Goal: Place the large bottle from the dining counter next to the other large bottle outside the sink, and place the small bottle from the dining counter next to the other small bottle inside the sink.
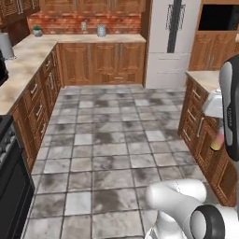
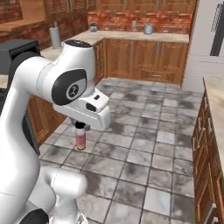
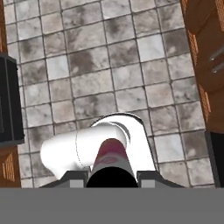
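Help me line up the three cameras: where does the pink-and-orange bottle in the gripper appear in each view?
Left base view: large bottle at the right edge, beside the arm.
Right base view: left of centre, hanging under the hand.
Hand view: bottom centre, cap toward the camera.
Shared landmark: the grey tiled floor.

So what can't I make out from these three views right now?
- Gripper: right base view, the fingertips show below the hand, closed on the bottle's cap, so the jaw state is clear.
- Large bottle: its cap and top are visible there; in the left base view the forearm covers most of it.
- Label text: hand view, too blurred.
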Robot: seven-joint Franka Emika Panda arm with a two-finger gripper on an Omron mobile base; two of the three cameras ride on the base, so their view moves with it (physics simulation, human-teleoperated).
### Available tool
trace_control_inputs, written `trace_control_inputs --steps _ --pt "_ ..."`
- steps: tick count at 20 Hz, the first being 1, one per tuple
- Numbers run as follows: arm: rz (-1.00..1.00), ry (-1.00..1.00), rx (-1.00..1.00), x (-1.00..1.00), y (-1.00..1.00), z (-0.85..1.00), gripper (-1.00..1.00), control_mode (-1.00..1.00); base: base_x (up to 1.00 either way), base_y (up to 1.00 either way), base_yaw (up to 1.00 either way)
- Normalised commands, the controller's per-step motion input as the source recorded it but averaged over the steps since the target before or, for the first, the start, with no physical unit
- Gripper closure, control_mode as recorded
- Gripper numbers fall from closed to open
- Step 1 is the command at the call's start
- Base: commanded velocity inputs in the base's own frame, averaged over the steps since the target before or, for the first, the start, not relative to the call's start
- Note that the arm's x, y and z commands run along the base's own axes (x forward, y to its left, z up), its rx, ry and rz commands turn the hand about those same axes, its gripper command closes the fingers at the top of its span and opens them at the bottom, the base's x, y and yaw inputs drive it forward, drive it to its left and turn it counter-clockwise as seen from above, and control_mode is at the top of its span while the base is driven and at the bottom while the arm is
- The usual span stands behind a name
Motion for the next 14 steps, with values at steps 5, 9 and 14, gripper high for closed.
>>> trace_control_inputs --steps 5,9,14 --pt "0.00 0.00 0.00 0.00 0.00 0.00 1.00 1.00 1.00 0.19 0.00" --pt "0.00 0.00 0.00 0.00 0.00 0.00 1.00 1.00 1.00 0.20 -0.01" --pt "0.00 0.00 0.00 0.00 0.00 0.00 1.00 1.00 0.91 0.18 -0.07"
